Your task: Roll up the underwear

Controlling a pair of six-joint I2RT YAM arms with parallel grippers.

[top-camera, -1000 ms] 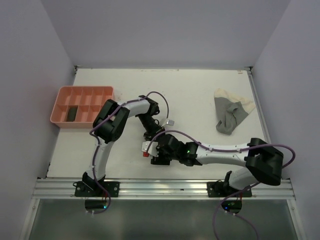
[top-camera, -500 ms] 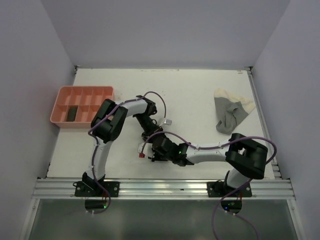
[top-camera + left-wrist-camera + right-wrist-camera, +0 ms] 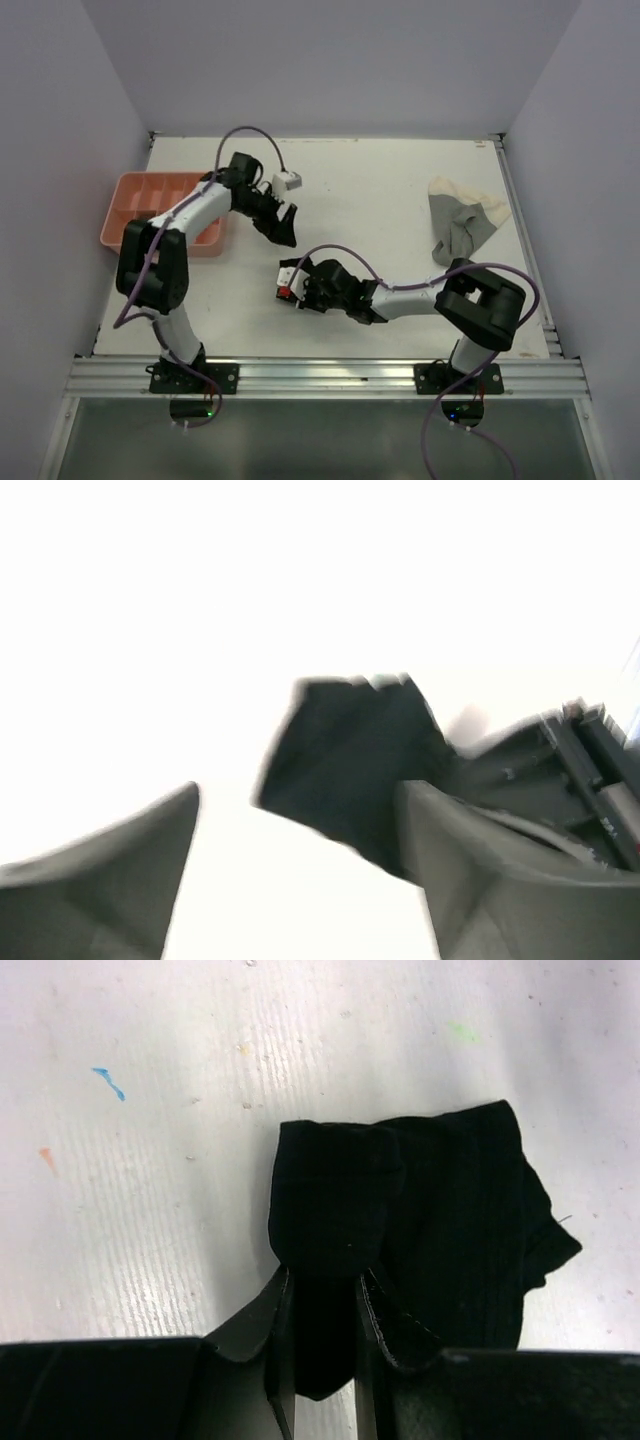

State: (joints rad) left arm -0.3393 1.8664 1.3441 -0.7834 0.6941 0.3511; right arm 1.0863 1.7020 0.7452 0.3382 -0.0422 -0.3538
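Right claw (image 3: 320, 1295), nearly closed, pinches the folded end of the black underwear (image 3: 440, 1210) lying on the surface (image 3: 150, 1160), apparently to anchor the roll; left claw (image 3: 283, 226) stands wide and empty, raised beside the tray (image 3: 135, 180); the grey underwear (image 3: 455, 235) lies far right, apart.
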